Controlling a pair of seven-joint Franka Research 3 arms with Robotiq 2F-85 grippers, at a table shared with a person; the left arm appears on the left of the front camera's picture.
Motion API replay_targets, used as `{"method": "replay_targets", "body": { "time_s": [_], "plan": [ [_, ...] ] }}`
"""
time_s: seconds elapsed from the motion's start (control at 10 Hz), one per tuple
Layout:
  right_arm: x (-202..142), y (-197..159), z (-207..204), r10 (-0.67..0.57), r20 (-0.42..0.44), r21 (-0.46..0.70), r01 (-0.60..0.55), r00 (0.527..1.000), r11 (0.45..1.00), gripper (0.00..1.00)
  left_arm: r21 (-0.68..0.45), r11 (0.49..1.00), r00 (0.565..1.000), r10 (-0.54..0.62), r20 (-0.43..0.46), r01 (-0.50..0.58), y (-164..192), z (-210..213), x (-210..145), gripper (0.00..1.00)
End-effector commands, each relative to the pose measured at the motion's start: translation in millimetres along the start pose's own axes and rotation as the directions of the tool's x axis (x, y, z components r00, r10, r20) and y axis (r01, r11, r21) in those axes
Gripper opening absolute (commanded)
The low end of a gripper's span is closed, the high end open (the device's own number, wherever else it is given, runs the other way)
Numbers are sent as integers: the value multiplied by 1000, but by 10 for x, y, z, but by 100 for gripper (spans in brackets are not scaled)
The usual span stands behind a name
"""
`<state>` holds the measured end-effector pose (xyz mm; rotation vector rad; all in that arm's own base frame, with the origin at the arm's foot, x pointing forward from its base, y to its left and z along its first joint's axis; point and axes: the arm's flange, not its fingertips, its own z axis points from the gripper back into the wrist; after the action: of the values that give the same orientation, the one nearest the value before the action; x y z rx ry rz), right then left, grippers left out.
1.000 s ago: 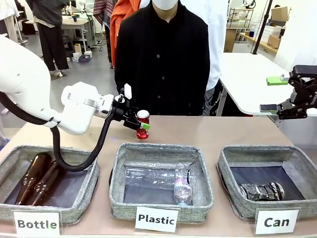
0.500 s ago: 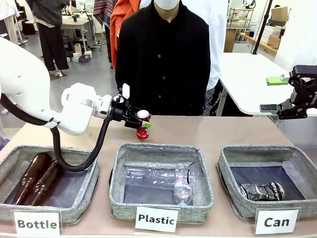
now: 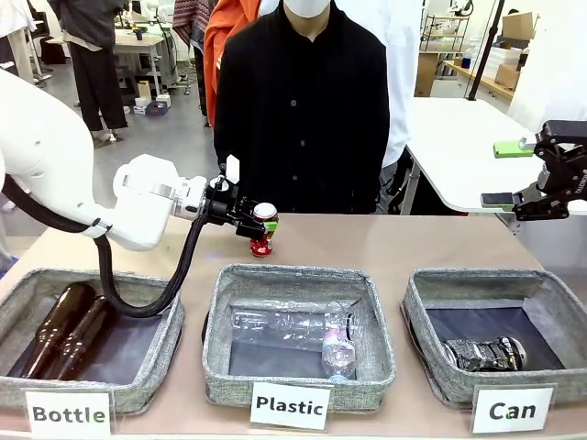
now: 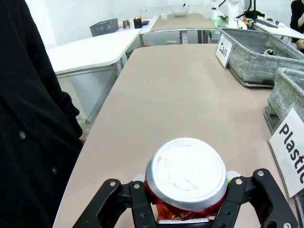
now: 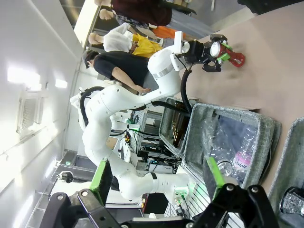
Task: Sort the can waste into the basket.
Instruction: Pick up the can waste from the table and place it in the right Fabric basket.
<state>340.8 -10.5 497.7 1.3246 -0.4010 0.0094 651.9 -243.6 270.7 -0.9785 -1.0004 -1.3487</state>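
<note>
The crushed red can [image 3: 263, 229] with its silver top [image 4: 186, 173] is tilted at the far side of the table, in front of the person. My left gripper [image 3: 254, 226] is shut on the red can's sides, one finger [image 4: 142, 206] on each flank. The dark can [image 3: 486, 353] lies inside the grey basket labelled "Can" [image 3: 495, 282] at the front right, which also appears at the back of the left wrist view as the basket [image 4: 254, 64]. My right gripper [image 3: 509, 174] hangs open high above the table's right edge, its green pads [image 5: 101, 176] apart and holding nothing.
The middle basket labelled "Plastic" [image 3: 298, 275] holds clear bottles. The left basket labelled "Bottle" [image 3: 55, 280] holds brown glass bottles. A person in black [image 3: 303, 110] stands close behind the far edge. Bare tabletop [image 4: 190, 95] stretches between the red can and the baskets.
The left gripper has closed on the red can. The right arm has stayed still.
</note>
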Motion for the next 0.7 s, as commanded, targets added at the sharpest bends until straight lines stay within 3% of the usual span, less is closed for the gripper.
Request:
{"method": "replay_targets", "body": {
  "time_s": [0.0,0.1,0.2,0.4,0.6],
  "plan": [
    [-10,2,29,-10,-10,1,10,1000,1000,100,71,994,997,-81,2,81,29,177,116,0],
    [-10,2,29,-10,-10,1,10,1000,1000,100,51,995,996,-81,26,80,-16,451,357,0],
    [-10,2,29,-10,-10,1,10,1000,1000,100,82,992,995,-99,-5,99,-98,827,643,0],
    [-10,2,29,-10,-10,1,10,1000,1000,100,-19,997,996,-75,-48,74,-581,1591,1223,0],
    [-10,2,29,-10,-10,1,10,1000,1000,100,-73,996,988,-69,-136,59,-1244,2074,1569,0]
  ]
}}
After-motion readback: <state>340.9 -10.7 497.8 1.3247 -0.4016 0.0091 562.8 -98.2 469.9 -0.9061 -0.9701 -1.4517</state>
